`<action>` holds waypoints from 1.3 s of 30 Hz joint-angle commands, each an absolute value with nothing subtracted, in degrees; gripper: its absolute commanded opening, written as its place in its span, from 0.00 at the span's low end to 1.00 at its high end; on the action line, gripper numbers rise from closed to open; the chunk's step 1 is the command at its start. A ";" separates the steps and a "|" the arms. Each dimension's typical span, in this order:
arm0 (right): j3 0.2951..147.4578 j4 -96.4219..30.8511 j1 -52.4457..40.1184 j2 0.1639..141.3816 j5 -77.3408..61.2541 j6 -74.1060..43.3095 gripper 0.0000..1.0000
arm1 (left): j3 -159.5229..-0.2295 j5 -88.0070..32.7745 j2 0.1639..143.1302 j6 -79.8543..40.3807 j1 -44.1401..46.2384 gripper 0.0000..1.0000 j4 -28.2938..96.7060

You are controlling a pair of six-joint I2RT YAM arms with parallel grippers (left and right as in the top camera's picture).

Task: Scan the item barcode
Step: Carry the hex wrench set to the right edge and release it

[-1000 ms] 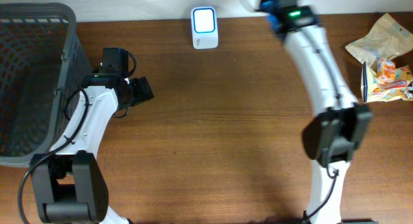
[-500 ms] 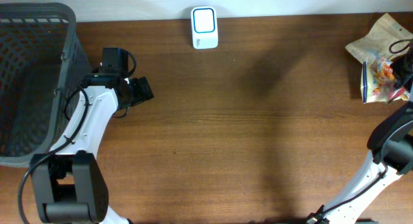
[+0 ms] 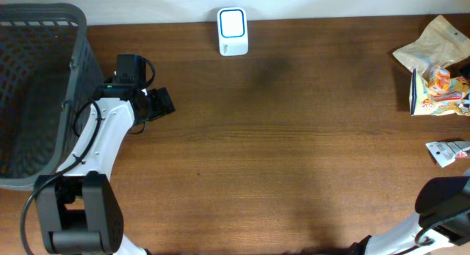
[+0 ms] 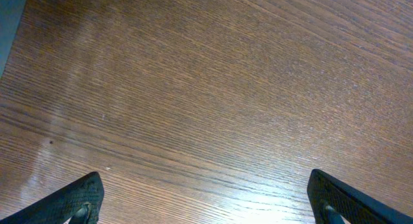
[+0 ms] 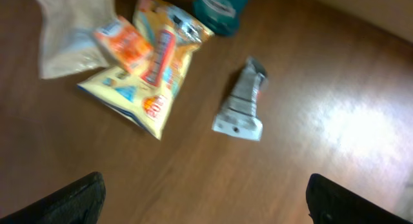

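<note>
Silver flattened tube-shaped packet [image 5: 242, 101] lay on the brown wooden table [image 3: 294, 137] near its right edge, just beside a yellow snack bag [image 5: 151, 69] and well apart from the white barcode scanner [image 3: 233, 31]. Right gripper [image 5: 206, 208] hung above it, fingers spread, holding nothing. Left gripper [image 4: 206, 204] was likewise spread over bare wood, near the dark mesh basket [image 3: 44, 21].

wood table [image 4: 206, 82], left gripper [image 4: 210, 201] seemingly spread wide

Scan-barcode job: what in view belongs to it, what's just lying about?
Job: white scanner; candidate items: yellow snack bag, silver tube, beige pouch, teal bottle.
Lying about: mesh basket, not needed for the scan itself.
</note>
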State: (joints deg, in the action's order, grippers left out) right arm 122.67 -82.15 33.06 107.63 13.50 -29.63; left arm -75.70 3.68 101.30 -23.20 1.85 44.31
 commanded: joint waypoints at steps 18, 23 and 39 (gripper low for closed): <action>68.99 -29.52 50.06 110.59 6.83 -33.32 0.04 | -76.34 4.34 100.14 -23.55 1.80 0.99 44.25; 68.84 -21.76 42.57 111.13 6.63 -33.30 0.04 | -76.34 4.34 100.14 -23.55 1.80 0.99 44.25; 68.62 -16.88 41.69 115.72 18.61 -29.98 0.04 | -76.34 4.34 100.14 -23.55 1.80 0.99 44.25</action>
